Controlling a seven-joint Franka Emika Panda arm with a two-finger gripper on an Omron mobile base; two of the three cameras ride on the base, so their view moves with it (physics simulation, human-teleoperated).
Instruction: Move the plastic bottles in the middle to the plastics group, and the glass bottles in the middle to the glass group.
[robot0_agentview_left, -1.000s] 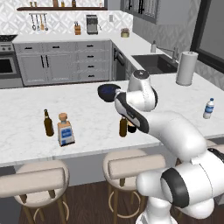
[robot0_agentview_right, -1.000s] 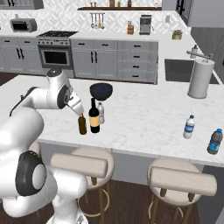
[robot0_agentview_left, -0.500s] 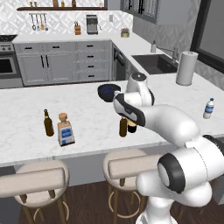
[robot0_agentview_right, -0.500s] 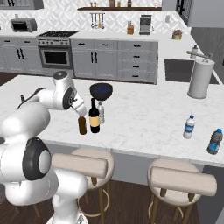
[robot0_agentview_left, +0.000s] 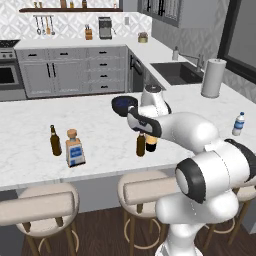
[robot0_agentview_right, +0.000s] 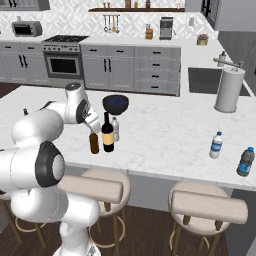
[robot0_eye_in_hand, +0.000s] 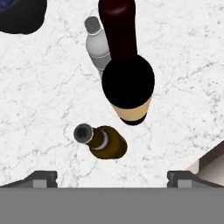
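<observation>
Looking straight down from the hand, the amber beer bottle (robot0_eye_in_hand: 103, 141) stands just ahead of the wide-apart finger tips (robot0_eye_in_hand: 43, 177), a little left of centre between them, with nothing clamped in the gripper (robot0_eye_in_hand: 112, 178). Just beyond it rises the tall dark wine bottle (robot0_eye_in_hand: 127, 65) with its cream label, and the small pale plastic bottle (robot0_eye_in_hand: 97, 46) sits touching or nearly touching the wine bottle's left side. From the left base camera, far left on the counter, the glass group waits: a slim dark-brown beer bottle (robot0_agentview_left: 55, 141) and, just beside it, the square blue-labelled bottle (robot0_agentview_left: 74, 149). Well to their right, the middle cluster sits under the hand, the amber bottle and the wine bottle's base peeking out below the white arm (robot0_agentview_left: 180, 127). The arm reaches forward over the marble island counter (robot0_agentview_left: 30, 120), wrist bent down, gripper hovering just above the cluster. A dark bowl (robot0_agentview_left: 123, 104) sits just behind. Far right, the clear water bottle (robot0_agentview_left: 239, 123) with blue label stands near the edge, the paper-towel roll (robot0_agentview_left: 212, 78) behind it. Grey cabinets (robot0_agentview_left: 70, 75) and a sink (robot0_agentview_left: 177, 72) line the back of the kitchen, stools (robot0_agentview_left: 37, 207) below.
</observation>
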